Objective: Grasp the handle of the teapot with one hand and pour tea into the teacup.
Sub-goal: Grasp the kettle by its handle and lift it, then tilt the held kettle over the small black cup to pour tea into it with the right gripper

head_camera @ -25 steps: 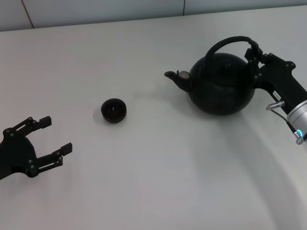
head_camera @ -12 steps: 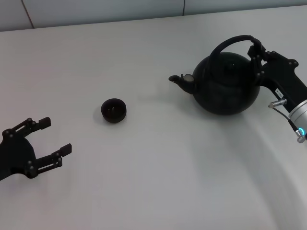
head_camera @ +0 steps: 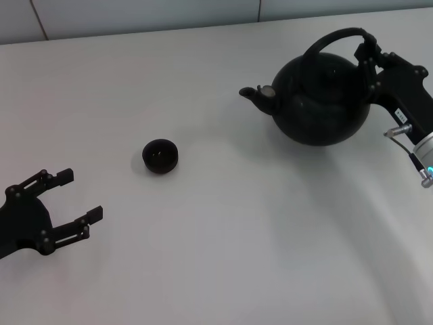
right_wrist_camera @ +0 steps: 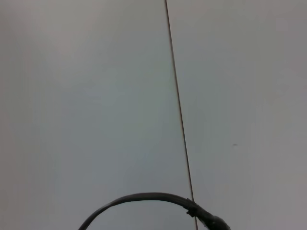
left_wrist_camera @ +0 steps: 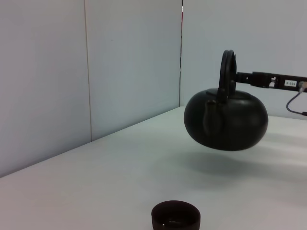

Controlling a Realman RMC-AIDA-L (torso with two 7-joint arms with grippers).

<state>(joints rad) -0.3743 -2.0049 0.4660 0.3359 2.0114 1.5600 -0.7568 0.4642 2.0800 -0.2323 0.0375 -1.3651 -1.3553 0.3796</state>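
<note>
The matte black teapot (head_camera: pixel 318 98) hangs above the white table at the right, spout pointing left. My right gripper (head_camera: pixel 369 51), the one with the small white label, is shut on the right end of the arched handle (head_camera: pixel 331 39). The left wrist view shows the teapot (left_wrist_camera: pixel 226 120) clear of the table with its shadow beneath, the handle (left_wrist_camera: pixel 226 67) upright. The small black teacup (head_camera: pixel 160 156) stands on the table well left of the spout; it also shows in the left wrist view (left_wrist_camera: pixel 175 218). My left gripper (head_camera: pixel 81 195) is open and empty at the near left. The right wrist view shows the handle arc (right_wrist_camera: pixel 144 199) against the wall.
The white table (head_camera: pixel 237 257) spreads between teacup and teapot. A pale panelled wall (head_camera: pixel 135 13) runs along the table's far edge, with a vertical seam (left_wrist_camera: pixel 182 52). A cable (head_camera: pixel 406 152) hangs by my right forearm.
My right gripper has lifted the teapot off the table. The teacup and my left gripper have stayed put.
</note>
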